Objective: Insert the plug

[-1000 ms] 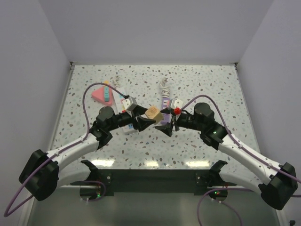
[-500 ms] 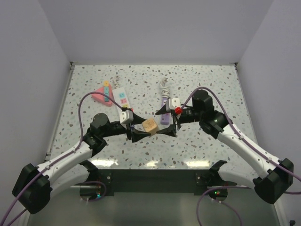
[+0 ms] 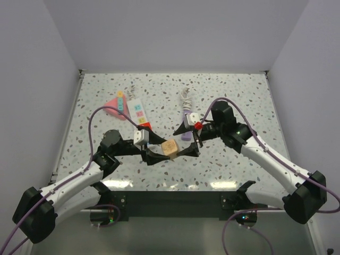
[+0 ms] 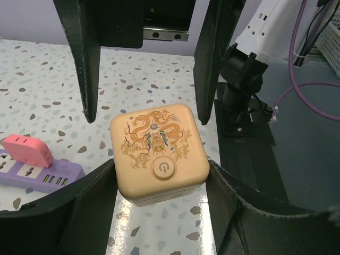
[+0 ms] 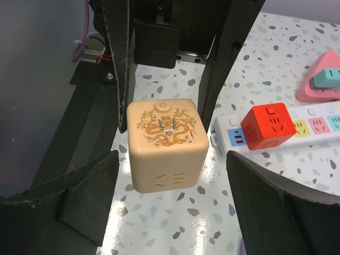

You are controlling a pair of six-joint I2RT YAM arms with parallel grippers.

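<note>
- Left jaws pinch the tan cube plug [image 3: 170, 148] from 2 sides. In the left wrist view their fingers [image 4: 79, 212] press against its flanks.
- Right jaws stand spread around the same cube, 1 finger [image 5: 74, 202] on each side. The right wrist view shows a clear gap on both sides, so they touch nothing.
- The cube's face with the dragon print and power button shows to both wrist cameras.
- The cube hangs clear of the bench [image 3: 239, 95], over its near part, between the 2 arms.
- Compared with 1 second ago, the cube has come down the top view toward the arm bases. It was then just beside the purple power strip [image 3: 185, 113]; now it sits a little nearer than that strip's near end.
- The left arm has drawn back with the cube, so more of the white power strip [image 3: 137, 110] is uncovered than before.
- The pink triangle [image 3: 112, 106] beside the white strip lies where it lay.
- The right arm has followed the cube, and its jaws now face the left ones across it.
- A red cube [image 5: 268, 126] sits on the white strip in the right wrist view.
- A pink adapter [image 4: 26, 150] sits on the purple strip in the left wrist view.
</note>
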